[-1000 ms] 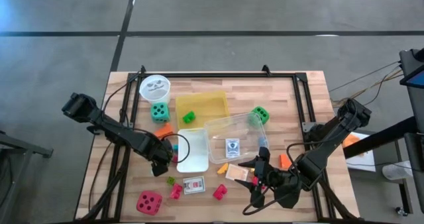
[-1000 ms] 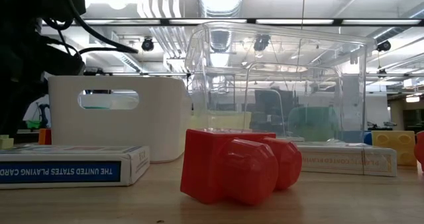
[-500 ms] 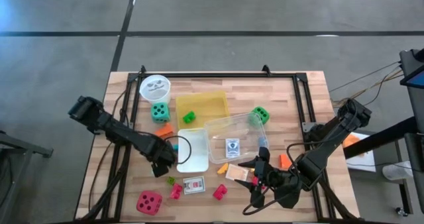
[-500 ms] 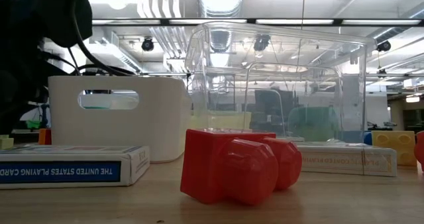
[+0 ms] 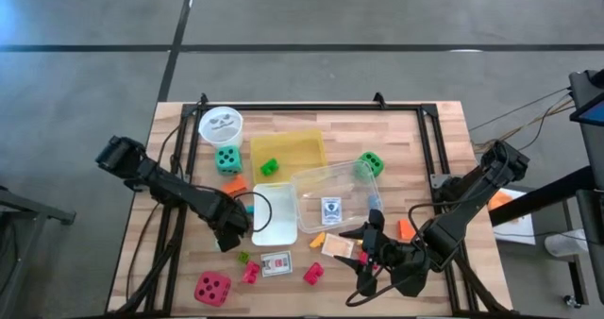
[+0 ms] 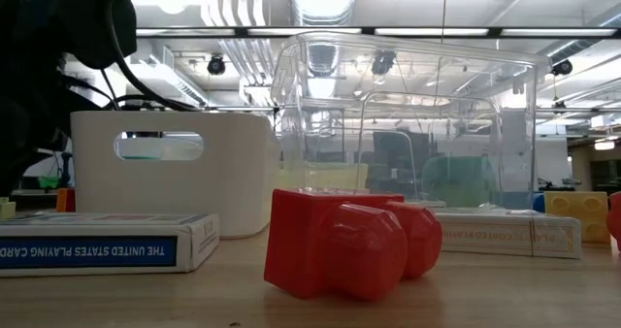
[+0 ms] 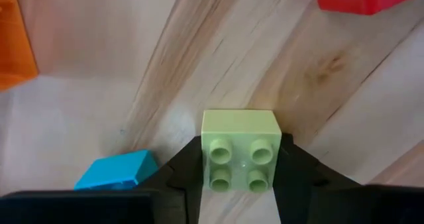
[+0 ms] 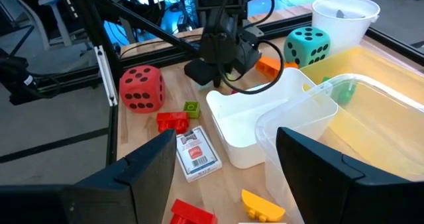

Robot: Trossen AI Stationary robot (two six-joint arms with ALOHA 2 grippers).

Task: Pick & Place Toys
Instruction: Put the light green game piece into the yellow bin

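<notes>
Taking the white handled bin (image 5: 274,215) at the table's middle as the landmark, the nearest things lie on its front side: a red die (image 5: 212,288) at the front left corner, a red block (image 5: 251,273), a card pack (image 5: 276,263) and a second red block (image 5: 312,274) in a row before the bin. Just off the bin's front left corner the left gripper (image 7: 240,174) is down at the wooden table (image 5: 434,149), its two dark fingers (image 7: 182,174) pressed against both sides of a pale green four-stud block (image 7: 240,148), so it is clamped on that block; a blue block (image 7: 116,173) lies just beside it and an orange block (image 5: 234,185) a little farther back. To the bin's front right the right gripper (image 5: 363,248) waits with its fingers spread apart, empty, near a yellow-orange block (image 5: 318,240) and another card pack (image 5: 338,247). Touching the bin's right side stands the clear plastic box (image 5: 335,198) with a small card pack (image 5: 330,209) inside. Behind the bin sits the yellow tray (image 5: 288,154) holding a green block (image 5: 269,167), with a teal die (image 5: 226,158) to its left, a green die (image 5: 371,162) to its right, and the white round cup (image 5: 220,125) farthest back
</notes>
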